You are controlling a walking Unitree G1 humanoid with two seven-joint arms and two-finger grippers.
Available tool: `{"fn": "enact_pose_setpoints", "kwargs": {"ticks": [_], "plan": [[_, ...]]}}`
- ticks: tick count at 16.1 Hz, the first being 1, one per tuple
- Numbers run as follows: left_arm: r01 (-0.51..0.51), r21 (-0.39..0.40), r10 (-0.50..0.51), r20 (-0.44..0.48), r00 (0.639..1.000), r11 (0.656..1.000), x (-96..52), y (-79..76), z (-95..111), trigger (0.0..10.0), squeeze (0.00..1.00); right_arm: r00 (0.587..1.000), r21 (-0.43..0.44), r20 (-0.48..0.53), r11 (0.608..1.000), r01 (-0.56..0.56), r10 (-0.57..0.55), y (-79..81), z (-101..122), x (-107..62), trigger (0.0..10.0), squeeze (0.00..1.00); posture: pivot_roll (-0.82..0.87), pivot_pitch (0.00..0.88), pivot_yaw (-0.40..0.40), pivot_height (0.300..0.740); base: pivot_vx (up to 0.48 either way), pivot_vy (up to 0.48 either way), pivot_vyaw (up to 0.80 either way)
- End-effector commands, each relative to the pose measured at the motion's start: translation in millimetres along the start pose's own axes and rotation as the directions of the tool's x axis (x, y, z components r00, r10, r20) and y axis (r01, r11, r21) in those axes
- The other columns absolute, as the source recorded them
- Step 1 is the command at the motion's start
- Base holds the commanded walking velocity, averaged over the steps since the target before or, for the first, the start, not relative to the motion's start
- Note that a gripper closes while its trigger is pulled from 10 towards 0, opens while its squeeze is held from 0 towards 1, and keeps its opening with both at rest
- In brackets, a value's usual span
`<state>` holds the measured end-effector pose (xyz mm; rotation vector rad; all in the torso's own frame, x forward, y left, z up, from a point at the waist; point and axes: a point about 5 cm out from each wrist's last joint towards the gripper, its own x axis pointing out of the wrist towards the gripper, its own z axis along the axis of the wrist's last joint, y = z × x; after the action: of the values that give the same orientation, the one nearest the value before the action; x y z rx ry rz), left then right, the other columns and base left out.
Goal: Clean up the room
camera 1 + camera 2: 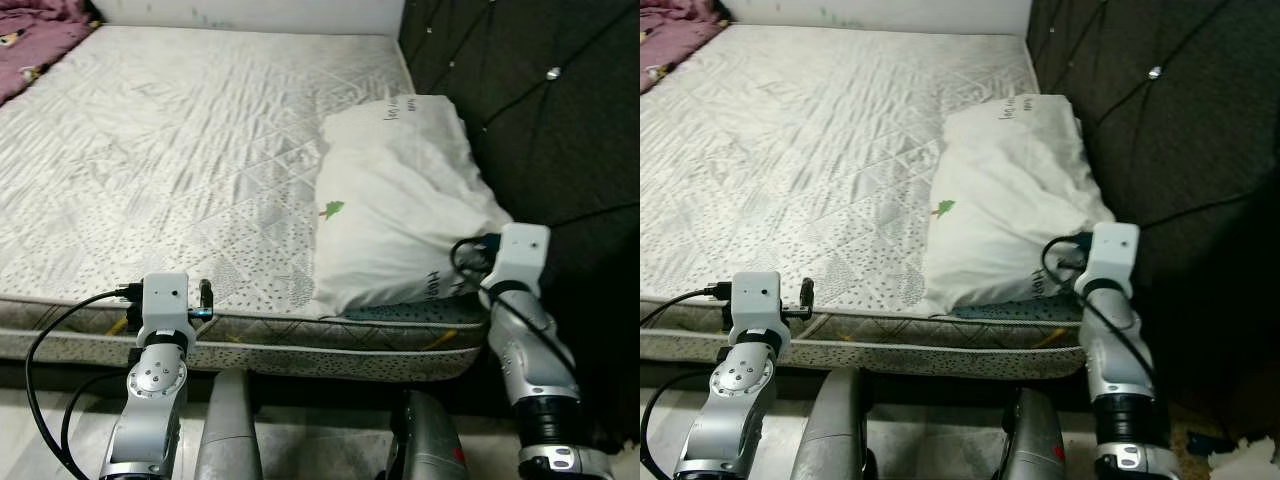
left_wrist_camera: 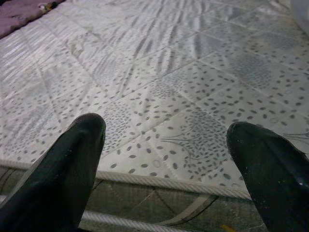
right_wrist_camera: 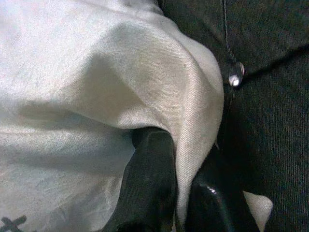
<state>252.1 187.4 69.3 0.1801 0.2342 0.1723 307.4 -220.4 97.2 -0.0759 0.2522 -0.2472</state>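
White pillow [image 1: 400,200] lies on the mattress [image 1: 170,160] at its 3 o'clock edge, hard against the dark tufted headboard [image 1: 540,110]; its near corner reaches the mattress's front edge. Right gripper [image 3: 176,193] at the pillow's 5 o'clock corner, fingers [image 3: 149,183] closed on a fold of the white fabric, pinched between them; left gripper [image 2: 166,159] at the mattress's 7 o'clock front edge, fingers [image 2: 63,169] spread wide, holding nothing. Purple bedding [image 1: 35,35] bunched at 11 o'clock.
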Motion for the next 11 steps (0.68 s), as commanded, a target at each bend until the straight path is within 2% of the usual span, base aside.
{"fn": "enact_pose_setpoints", "kwargs": {"ticks": [1,3,7,9,10,11], "plan": [[0.011,0.001,-0.011,0.037,0.999,1.000,0.6,-0.5,7.5,10.0,0.00,0.996,0.034,0.070,0.998,-0.057,0.054,12.1,10.6,-4.0,10.0,1.00,0.12,0.000,-0.020,0.575,0.000,0.000,0.00],[0.016,-0.012,-0.015,0.046,0.999,1.000,1.7,-3.5,10.0,10.0,0.00,0.990,-0.051,0.121,0.996,-0.067,0.073,18.4,16.1,-4.8,10.0,1.00,0.12,0.000,-0.022,0.575,0.000,0.000,0.00],[0.012,-0.025,-0.010,0.061,0.998,1.000,1.7,-6.4,12.7,10.0,0.00,0.983,-0.045,0.160,0.995,-0.086,0.092,25.8,25.1,-3.0,10.0,1.00,0.12,0.000,-0.026,0.575,0.000,0.000,0.00],[0.009,-0.026,-0.007,0.059,0.998,1.000,1.5,-6.2,12.1,10.0,0.00,0.985,-0.040,0.158,0.997,-0.062,0.068,22.2,25.0,-2.6,10.0,1.00,0.12,0.000,-0.028,0.575,0.000,0.000,0.00],[0.006,-0.024,-0.005,0.060,0.998,1.000,1.2,-6.0,11.9,10.0,0.00,0.982,-0.032,0.187,0.999,-0.015,0.021,15.3,27.9,-3.0,10.0,1.00,0.12,0.000,-0.028,0.575,0.000,0.000,0.00],[0.006,-0.023,-0.005,0.060,0.998,1.000,1.2,-6.0,11.8,10.0,0.00,0.974,-0.042,0.225,0.999,-0.014,0.023,15.8,34.4,-4.1,10.0,1.00,0.12,0.000,-0.028,0.575,0.000,0.000,0.00]]}}
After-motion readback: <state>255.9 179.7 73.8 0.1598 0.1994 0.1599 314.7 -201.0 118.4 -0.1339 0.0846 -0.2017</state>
